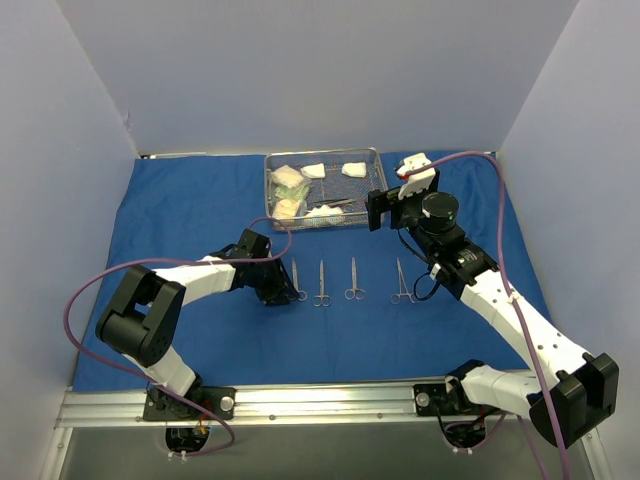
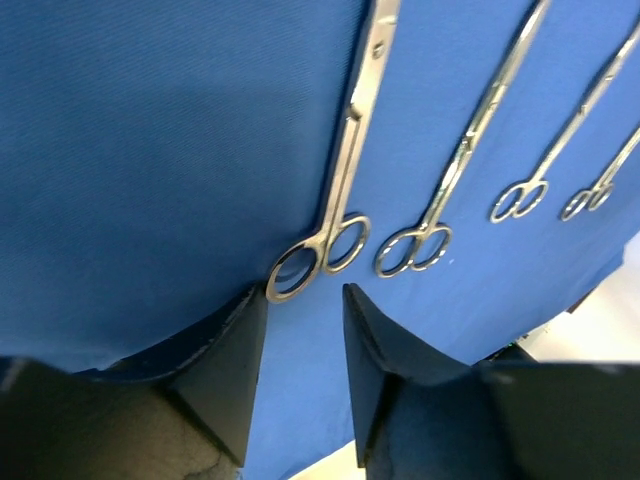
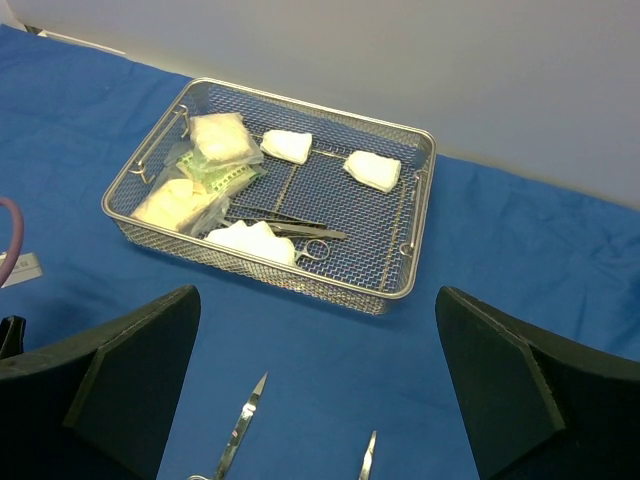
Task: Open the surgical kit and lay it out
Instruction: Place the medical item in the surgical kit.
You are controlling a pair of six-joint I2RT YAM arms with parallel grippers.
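Wire-mesh tray (image 3: 300, 275): lying on the blue drape (image 1: 200, 200), holding gauze pads (image 3: 286, 146) and clear packets (image 3: 225, 140). Four ringed instruments (image 1: 321, 285) are lying in a row in front of the tray. Left gripper (image 2: 303, 300), jaws parted and gripping nothing, is hovering at the leftmost scissors (image 2: 340, 190). Right gripper (image 3: 318, 300), jaws spread wide and empty, is facing the tray.

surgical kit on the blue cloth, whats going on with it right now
The kit is being laid out on the blue cloth wrap. Four steel ring-handled instruments lie in a row on it. The left hand sits low by the rings of the leftmost one, jaws apart, gripping nothing. The right hand hovers open before the rectangular steel wire-mesh tray, which holds white gauze pads, small clear packets and another steel instrument.
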